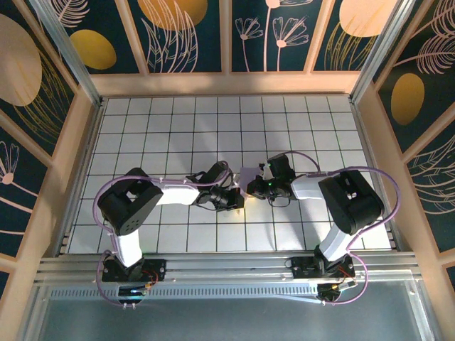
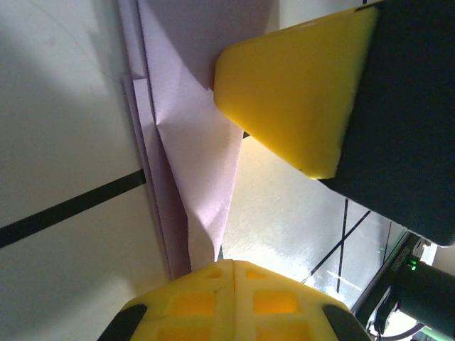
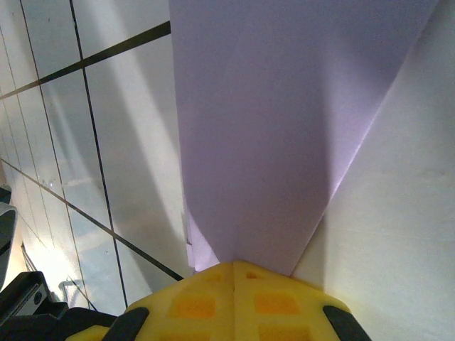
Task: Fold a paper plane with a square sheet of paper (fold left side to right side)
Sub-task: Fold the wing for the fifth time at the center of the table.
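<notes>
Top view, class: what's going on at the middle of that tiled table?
Two robot arms are working a partly folded lavender paper at the middle of the gridded table. The left pincer and right pincer are both shut, each seemingly pinching an edge of it. It shows creases and layers, but no finished plane yet.

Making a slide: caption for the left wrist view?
Left gripper pinches folded lavender paper; right gripper's yellow finger close by.
</notes>
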